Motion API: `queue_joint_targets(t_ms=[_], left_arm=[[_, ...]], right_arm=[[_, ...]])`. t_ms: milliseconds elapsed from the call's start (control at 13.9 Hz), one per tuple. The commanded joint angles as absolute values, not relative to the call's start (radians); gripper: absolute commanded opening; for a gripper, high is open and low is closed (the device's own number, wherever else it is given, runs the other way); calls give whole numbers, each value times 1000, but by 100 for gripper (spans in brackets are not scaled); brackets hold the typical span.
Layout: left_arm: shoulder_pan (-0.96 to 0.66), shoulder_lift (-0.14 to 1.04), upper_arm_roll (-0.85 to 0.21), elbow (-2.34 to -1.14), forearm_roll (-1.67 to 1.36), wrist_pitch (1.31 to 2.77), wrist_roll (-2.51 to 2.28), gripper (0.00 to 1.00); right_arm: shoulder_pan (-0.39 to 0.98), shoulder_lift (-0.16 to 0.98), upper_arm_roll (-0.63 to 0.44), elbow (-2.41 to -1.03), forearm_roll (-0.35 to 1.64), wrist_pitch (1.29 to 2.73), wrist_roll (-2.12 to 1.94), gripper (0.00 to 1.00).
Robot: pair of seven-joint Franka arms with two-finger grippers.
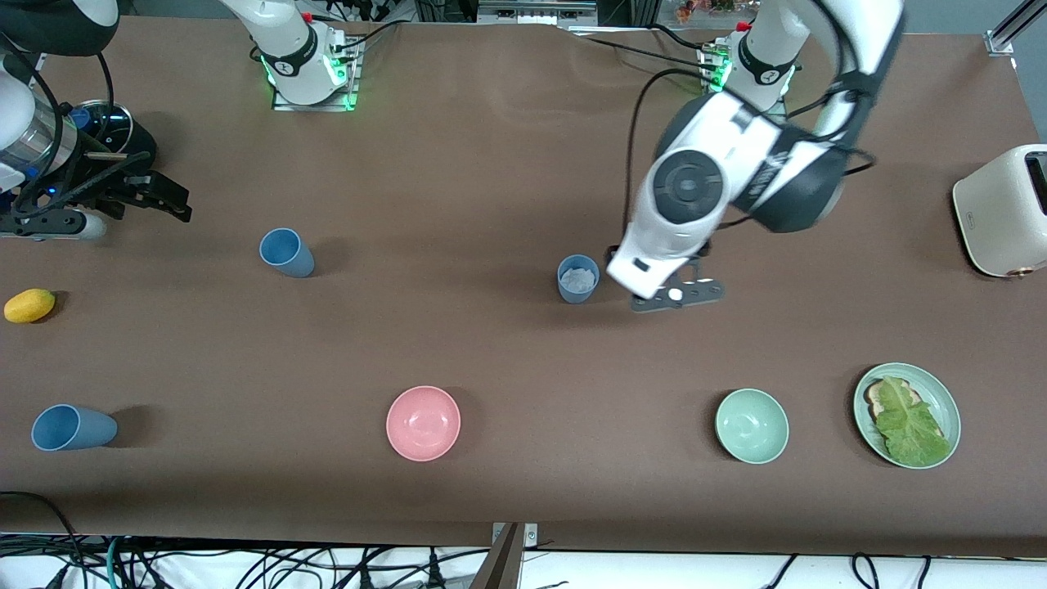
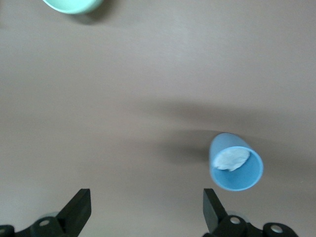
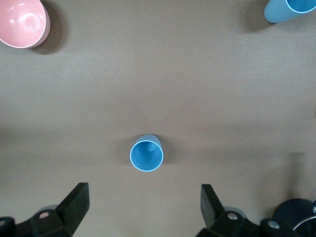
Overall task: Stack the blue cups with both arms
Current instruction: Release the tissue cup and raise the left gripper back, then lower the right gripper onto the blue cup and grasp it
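Three blue cups stand upright on the brown table. One (image 1: 286,252) is toward the right arm's end. A greyer-blue one (image 1: 578,279) with something white inside is near the middle. The third (image 1: 72,427) is near the front edge at the right arm's end. My left gripper (image 1: 679,296) hovers beside the greyer-blue cup, which shows off to one side of its open, empty jaws in the left wrist view (image 2: 236,162). My left gripper (image 2: 145,210) holds nothing. My right gripper (image 1: 164,200) is open and empty at the right arm's end. In the right wrist view (image 3: 143,205) a cup (image 3: 146,153) sits just ahead of it.
A pink bowl (image 1: 423,423) and a green bowl (image 1: 752,425) sit near the front edge. A green plate (image 1: 941,393) holds toast and lettuce. A cream toaster (image 1: 1002,210) stands at the left arm's end. A yellow fruit (image 1: 29,305) lies at the right arm's end.
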State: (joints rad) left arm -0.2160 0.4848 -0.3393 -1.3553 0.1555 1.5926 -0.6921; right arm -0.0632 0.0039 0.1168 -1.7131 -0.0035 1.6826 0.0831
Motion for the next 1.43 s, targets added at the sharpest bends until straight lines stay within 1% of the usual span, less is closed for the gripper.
queue_joint_targets(t_ms=[0, 143, 215, 287, 430, 502, 717, 789, 860, 1075, 1147, 1362], left_arm=[[-120, 421, -345, -1327, 173, 1533, -534, 100], [-59, 352, -336, -1338, 150, 1491, -413, 100], [-67, 291, -290, -1359, 138, 1485, -343, 100], [-57, 237, -258, -1414, 102, 1482, -297, 100], [-46, 97, -148, -1556, -10, 1502, -194, 100], [-38, 53, -128, -1609, -21, 1526, -160, 100], [-2, -118, -62, -1829, -25, 1699, -131, 100], [-2, -145, -39, -1865, -25, 1716, -111, 100], [-2, -149, -34, -1871, -25, 1713, -83, 100], [9, -126, -34, -1835, -23, 1666, -61, 100], [9, -121, -34, -1827, -23, 1664, -61, 100], [20, -121, -34, -1827, -23, 1664, -38, 100]], right_arm=[[-66, -9, 120, -1718, -12, 1678, 86, 100], [-66, -9, 118, -1718, -12, 1678, 84, 100], [-66, -9, 118, -1718, -12, 1678, 84, 100], [-66, -9, 118, -1718, -12, 1678, 84, 100], [-66, -8, 118, -1718, -12, 1680, 84, 100], [-66, -6, 118, -1718, -12, 1680, 84, 100], [-63, 0, 123, -1718, -9, 1678, 95, 100], [-61, 17, 126, -1720, -6, 1684, 97, 100], [-54, 46, 127, -1720, -2, 1692, 97, 100], [-51, 135, 127, -1736, -2, 1710, 95, 100], [-54, 146, 124, -1762, -2, 1723, 95, 100], [-51, 85, 124, -1897, -8, 1791, 95, 100]])
